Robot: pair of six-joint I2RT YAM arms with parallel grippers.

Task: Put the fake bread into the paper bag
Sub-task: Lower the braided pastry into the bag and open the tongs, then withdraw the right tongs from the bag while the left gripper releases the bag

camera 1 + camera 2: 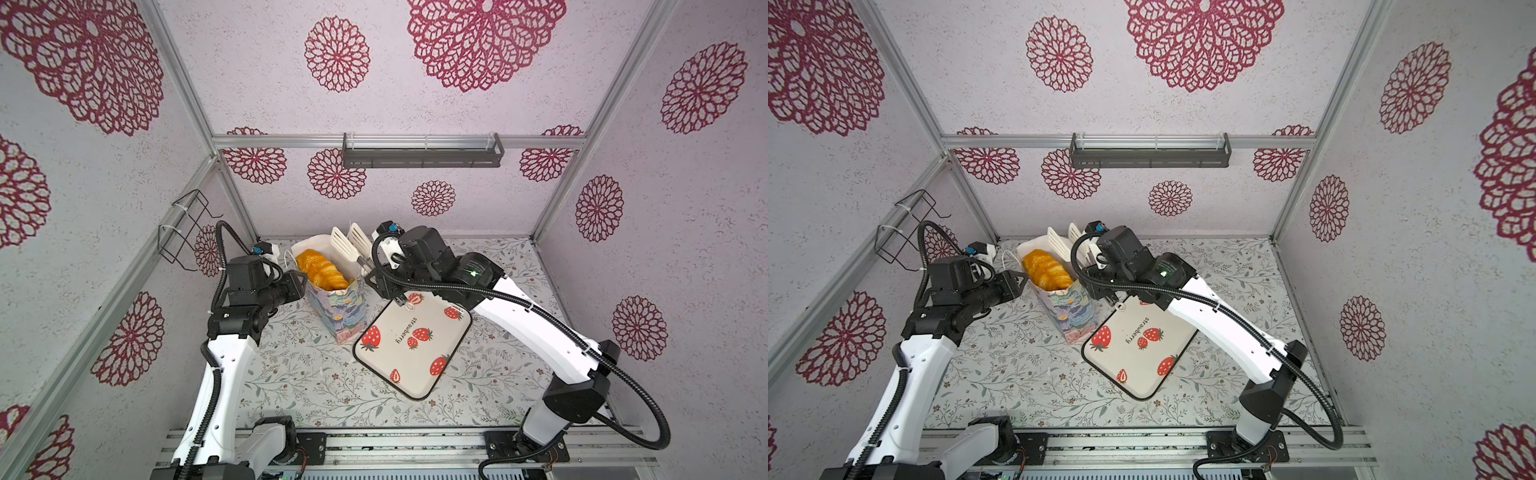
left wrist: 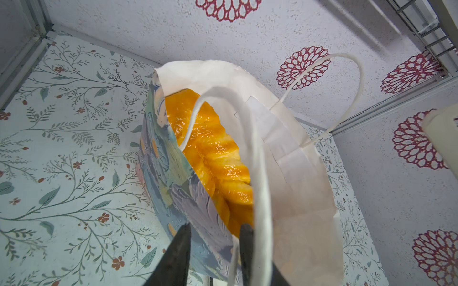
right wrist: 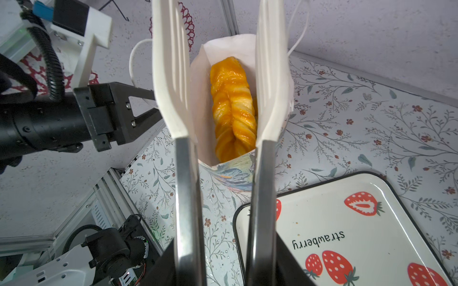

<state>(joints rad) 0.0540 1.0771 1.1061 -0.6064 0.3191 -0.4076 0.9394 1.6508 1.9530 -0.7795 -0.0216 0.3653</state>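
paper bag (image 1: 343, 318): stands upright on the flowered table (image 1: 291, 374), far of centre in both top views, mouth open. painted print outside, plain white inside.

bread (image 1: 322, 268): inside the bag. a long glossy orange twisted loaf lies close to the rim, along the mouth.

left gripper (image 2: 215, 229): at the bag's left rim. the left wrist view shows both fingers (image 2: 182, 245) outside the painted wall, beside the cord handle. the jaws are narrow with a gap showing. cannot tell whether they touch the paper. one white cord handle (image 2: 262, 173) loops across just in front of one finger.

right gripper (image 3: 225, 268): closed on a pair of tongs (image 3: 171, 74), the metal arms held between its fingers. the tongs' white slotted heads stand apart, raised at the bag's far right rim. in the right wrist view the bag mouth and the loaf show through the gap between the heads. cannot tell whether a head touches the paper.

tray (image 1: 440, 332): strawberry print, flat on the table, right and near of the bag, one edge just beside the bag's base. the right arm passes over the tray's far corner.
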